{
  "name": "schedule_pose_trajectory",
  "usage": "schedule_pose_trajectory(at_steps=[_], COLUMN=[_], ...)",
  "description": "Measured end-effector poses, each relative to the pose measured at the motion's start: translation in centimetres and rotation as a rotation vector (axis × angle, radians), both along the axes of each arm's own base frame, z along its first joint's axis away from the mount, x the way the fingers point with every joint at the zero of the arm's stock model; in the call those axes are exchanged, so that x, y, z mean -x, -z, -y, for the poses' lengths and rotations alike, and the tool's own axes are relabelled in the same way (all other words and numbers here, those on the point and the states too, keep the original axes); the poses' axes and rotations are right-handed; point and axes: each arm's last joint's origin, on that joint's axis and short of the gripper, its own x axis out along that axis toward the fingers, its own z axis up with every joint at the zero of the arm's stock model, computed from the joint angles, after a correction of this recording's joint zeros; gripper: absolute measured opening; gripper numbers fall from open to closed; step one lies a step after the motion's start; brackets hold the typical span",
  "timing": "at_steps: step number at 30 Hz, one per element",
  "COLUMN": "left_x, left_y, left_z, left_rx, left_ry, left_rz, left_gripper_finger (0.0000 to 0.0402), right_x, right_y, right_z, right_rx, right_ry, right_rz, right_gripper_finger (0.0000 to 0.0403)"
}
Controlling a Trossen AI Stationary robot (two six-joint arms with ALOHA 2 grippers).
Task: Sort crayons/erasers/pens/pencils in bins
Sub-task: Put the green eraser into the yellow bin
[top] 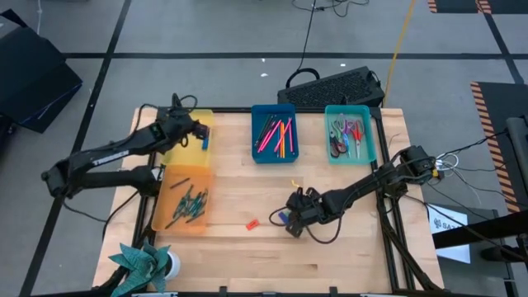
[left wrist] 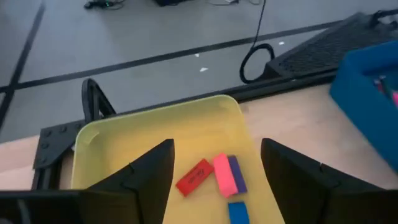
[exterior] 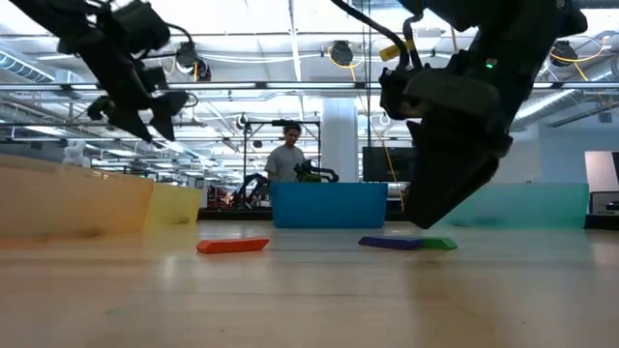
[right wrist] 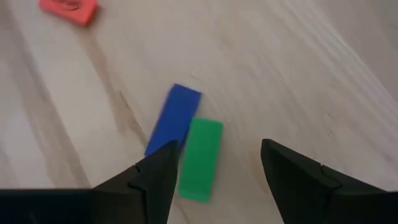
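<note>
**Two erasers lying tight together under the right arm**

Over at the left, the left gripper [top: 200, 132] hangs above the yellow bin [top: 176, 154] with its fingers spread and nothing between them; a red, a pink, a purple and a blue eraser [left wrist: 237, 212] already lie inside. On the bare counter [top: 247, 256], a red eraser [top: 252, 223] waits alone. Further right, the right gripper [top: 290, 221] is low over a blue eraser [right wrist: 175, 117] and a green eraser [right wrist: 201, 158] that touch along their sides, its fingers parted and empty. My worry is that closing here could catch both at once, or nudge one askew, since they sit so tightly side by side.
</note>
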Motion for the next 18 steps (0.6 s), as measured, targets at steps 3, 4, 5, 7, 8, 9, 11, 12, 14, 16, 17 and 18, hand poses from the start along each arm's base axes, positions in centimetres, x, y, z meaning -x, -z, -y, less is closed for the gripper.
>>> schedule_pose_trajectory(at_steps=[3, 4, 5, 7, 8, 9, 11, 12, 14, 16, 17, 18], left_x=[0.4, 0.5, 0.6, 0.5, 0.5, 0.4, 0.3, 0.2, 0.1, 0.1, 0.1, 0.1], left_y=[-0.6, -0.8, -0.9, -1.2, -1.1, -1.2, -1.1, -1.1, -1.0, -0.9, -1.0, -0.9], left_z=[0.9, 1.2, 1.5, 2.0, 2.1, 2.3, 2.4, 2.5, 2.5, 2.5, 2.5, 2.5], left_rx=[-0.006, -0.007, -0.009, -0.016, -0.013, -0.013, -0.011, -0.009, -0.006, -0.003, -0.004, -0.003], left_ry=[0.014, 0.026, 0.039, 0.062, 0.072, 0.081, 0.093, 0.096, 0.101, 0.102, 0.101, 0.101], left_rz=[0.043, 0.050, 0.056, 0.069, 0.067, 0.068, 0.066, 0.064, 0.058, 0.052, 0.053, 0.051], left_gripper_finger=[0.0243, 0.0243, 0.0243, 0.0244, 0.0244, 0.0244, 0.0244, 0.0244, 0.0243, 0.0244, 0.0243, 0.0244], right_x=[-0.1, 0.0, 0.1, 0.3, 0.3, 0.2, 0.1, 0.1, -0.1, -0.1, 0.0, 0.1], right_y=[0.1, 0.1, 0.3, 1.1, 1.6, 1.9, 2.6, 2.9, 3.2, 3.3, 3.3, 3.3], right_z=[-0.6, -0.8, -0.8, -0.8, -0.7, -0.8, -1.0, -1.2, -1.3, -1.3, -1.3, -1.2], right_rx=[0.032, 0.045, 0.061, 0.093, 0.103, 0.107, 0.131, 0.142, 0.160, 0.163, 0.166, 0.170], right_ry=[-0.107, -0.134, -0.146, -0.149, -0.151, -0.156, -0.184, -0.194, -0.189, -0.193, -0.197, -0.204], right_rz=[0.036, 0.038, 0.027, -0.022, -0.039, -0.043, -0.054, -0.055, -0.051, -0.056, -0.062, -0.071], right_gripper_finger=[0.0220, 0.0220, 0.0220, 0.0220, 0.0220, 0.0219, 0.0219, 0.0219, 0.0218, 0.0212, 0.0207, 0.0200])
